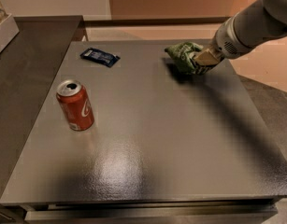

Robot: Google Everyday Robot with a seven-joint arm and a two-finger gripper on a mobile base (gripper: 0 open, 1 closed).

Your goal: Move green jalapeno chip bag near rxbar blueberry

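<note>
Warm, dim light comes from above. A pale glare patch lies on the dark grey matte counter [180,139] toward its near edge. My hand [202,62], near the far right corner, grips the crinkly green chip bag [182,55], casting a soft shadow underneath.

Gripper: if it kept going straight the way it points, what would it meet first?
The gripper holds the green jalapeno chip bag; beyond it, likely bare table, the rxbar blueberry farther left.
</note>
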